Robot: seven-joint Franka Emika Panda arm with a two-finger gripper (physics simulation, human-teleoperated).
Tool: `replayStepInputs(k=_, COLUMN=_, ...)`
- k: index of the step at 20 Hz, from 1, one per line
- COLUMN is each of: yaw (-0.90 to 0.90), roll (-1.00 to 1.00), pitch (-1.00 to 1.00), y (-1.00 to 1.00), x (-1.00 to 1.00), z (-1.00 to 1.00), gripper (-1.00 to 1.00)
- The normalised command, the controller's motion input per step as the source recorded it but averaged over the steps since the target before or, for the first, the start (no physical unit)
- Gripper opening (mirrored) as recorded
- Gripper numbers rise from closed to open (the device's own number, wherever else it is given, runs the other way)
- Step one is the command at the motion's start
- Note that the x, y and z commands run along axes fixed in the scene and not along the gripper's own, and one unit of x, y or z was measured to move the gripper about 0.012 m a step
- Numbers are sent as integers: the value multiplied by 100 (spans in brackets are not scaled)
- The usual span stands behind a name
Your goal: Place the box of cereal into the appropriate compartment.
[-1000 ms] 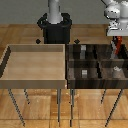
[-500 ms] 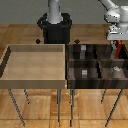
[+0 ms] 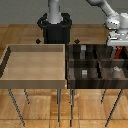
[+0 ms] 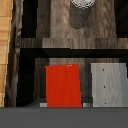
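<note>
Hovering over the far cell at the exterior view's right, the gripper held the box of cereal down inside the compartment, beside the pale-grey block; whether the fingers clamped it could not be told. Placement seemed nearly done; next, release.

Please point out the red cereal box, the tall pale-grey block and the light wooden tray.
bright-red rectangular cereal box (image 4: pixel 63 86), wrist view, middle of its red face.
tall slim pale-grey block (image 4: pixel 106 84), wrist view, middle of its grey face.
light tan wooden tray (image 3: pixel 36 79), exterior view, its near wall.
</note>
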Motion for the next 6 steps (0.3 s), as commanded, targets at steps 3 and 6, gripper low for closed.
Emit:
replayStepInputs(k=3, yaw=0, roll=0, pitch=0, y=0, x=0, z=0, gripper=100)
replayStepInputs(k=6, yaw=0, roll=0, pitch=0, y=0, x=0, z=0, gripper=100)
